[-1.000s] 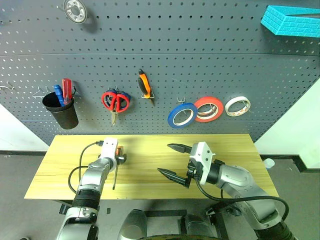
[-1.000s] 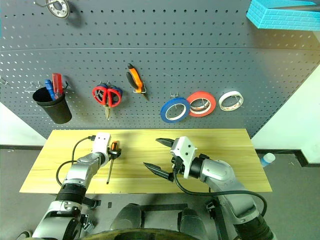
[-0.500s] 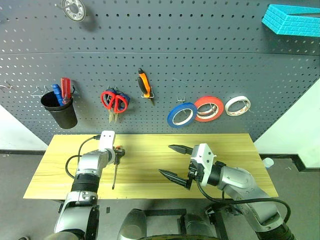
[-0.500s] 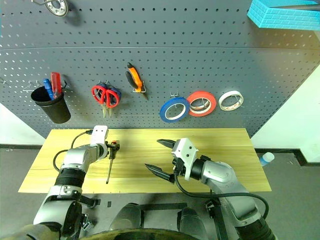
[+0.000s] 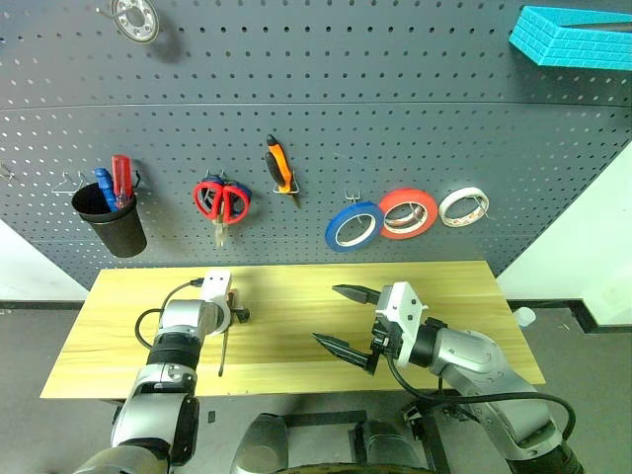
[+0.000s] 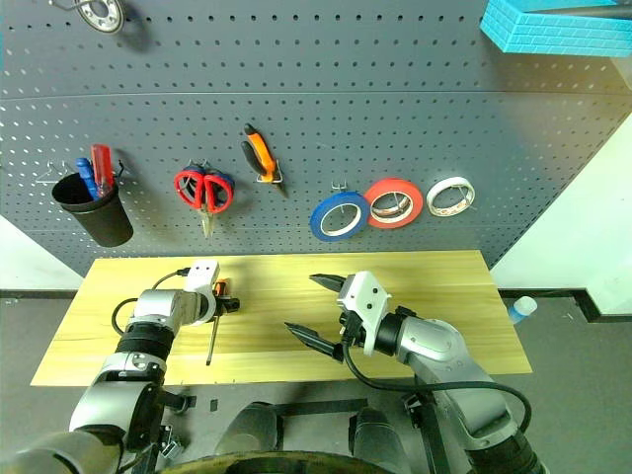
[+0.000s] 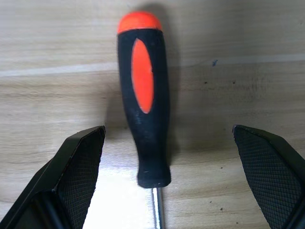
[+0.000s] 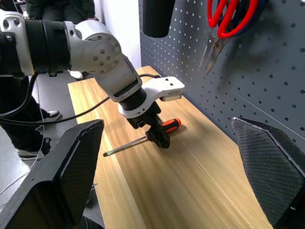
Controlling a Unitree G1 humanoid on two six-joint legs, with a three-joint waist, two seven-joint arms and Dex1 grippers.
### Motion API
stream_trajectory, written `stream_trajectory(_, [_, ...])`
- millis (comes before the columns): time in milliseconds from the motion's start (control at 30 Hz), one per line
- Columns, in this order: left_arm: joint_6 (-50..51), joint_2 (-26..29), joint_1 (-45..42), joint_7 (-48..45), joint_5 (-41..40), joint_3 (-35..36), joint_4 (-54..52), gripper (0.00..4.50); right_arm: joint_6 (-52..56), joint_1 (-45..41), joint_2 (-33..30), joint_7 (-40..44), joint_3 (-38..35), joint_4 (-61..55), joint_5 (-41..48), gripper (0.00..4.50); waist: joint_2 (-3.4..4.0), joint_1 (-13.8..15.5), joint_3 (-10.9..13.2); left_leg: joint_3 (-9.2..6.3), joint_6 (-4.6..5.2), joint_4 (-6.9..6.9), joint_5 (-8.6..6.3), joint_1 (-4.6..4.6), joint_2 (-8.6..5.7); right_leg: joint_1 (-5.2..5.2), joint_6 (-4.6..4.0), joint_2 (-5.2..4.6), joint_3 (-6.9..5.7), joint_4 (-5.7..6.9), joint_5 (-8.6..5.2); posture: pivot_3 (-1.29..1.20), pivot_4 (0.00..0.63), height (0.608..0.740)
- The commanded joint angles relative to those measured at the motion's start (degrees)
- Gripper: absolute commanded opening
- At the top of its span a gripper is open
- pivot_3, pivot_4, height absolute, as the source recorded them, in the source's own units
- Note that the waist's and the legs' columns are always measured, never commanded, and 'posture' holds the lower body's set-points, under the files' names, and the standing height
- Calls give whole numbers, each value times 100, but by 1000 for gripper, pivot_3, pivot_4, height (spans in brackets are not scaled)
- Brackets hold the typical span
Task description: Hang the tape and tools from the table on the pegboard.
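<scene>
The left gripper [image 7: 167,157] is held wide open, empty, astride the screwdriver [image 7: 144,95]; it should be lowered squarely before the handle is pinched.

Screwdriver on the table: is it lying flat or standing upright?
Lying flat: the screwdriver rests lengthwise on the table, between the open left gripper fingers.

Screwdriver on the table, the rest hung

The orange-and-black screwdriver [image 7: 143,95] lies flat on the light wood table [image 5: 296,341]; blue tape [image 5: 354,225], red-handled scissors [image 5: 219,200] and orange-handled pliers [image 5: 278,164] hang on the grey pegboard [image 5: 395,118].
</scene>
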Motion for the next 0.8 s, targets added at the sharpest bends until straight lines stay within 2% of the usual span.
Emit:
stream_trajectory(33, [-57, 8, -157, 15, 4, 2, 128, 4475, -53, -22, -21, 0, -109, -159, 59, 4500, 0, 1, 0, 0, 0, 0, 0, 0, 0, 0, 0, 0, 0, 0, 0, 316, 66, 740])
stream_trajectory(167, [49, -27, -118, 20, -21, 4, 95, 4475, -94, 70, -47, 2, -127, -180, 39, 4500, 0, 2, 0, 0, 0, 0, 0, 0, 0, 0, 0, 0, 0, -1, 0, 315, 64, 740])
stream_trajectory(233, [78, -35, -97, 36, -22, 9, 66, 4096, -107, 121, -55, -7, -124, -214, 28, 4500, 0, 2, 0, 0, 0, 0, 0, -1, 0, 0, 0, 0, 0, -1, 0, 317, 64, 740])
stream_trajectory(433, [178, -55, -37, 79, -43, 30, -23, 2352, -88, 148, -64, -28, -127, -289, 53, 4500, 0, 1, 0, 0, 0, 0, 0, 0, 0, 0, 0, 0, 0, -1, 0, 319, 65, 740])
stream_trajectory(600, [213, -59, -15, 111, -60, 52, -60, 683, 7, 43, -69, -38, -146, -313, 104, 4500, 0, 3, 0, 0, 0, 0, 0, 0, 0, 0, 0, 0, 0, -1, 0, 322, 65, 740])
stream_trajectory(633, [228, -64, -2, 112, -65, 53, -92, 482, 32, 13, -68, -40, -144, -316, 114, 4500, 0, 3, 0, 0, 0, 0, 0, 0, -1, 0, 0, 0, 0, -1, 0, 322, 64, 740])
stream_trajectory(800, [307, -109, 96, 123, -94, 63, -311, 484, 96, -90, -53, -47, -126, -280, 124, 4500, 0, 8, 0, 0, 0, 0, 0, -2, 0, -1, 0, 0, 0, -2, 0, 327, 62, 740])
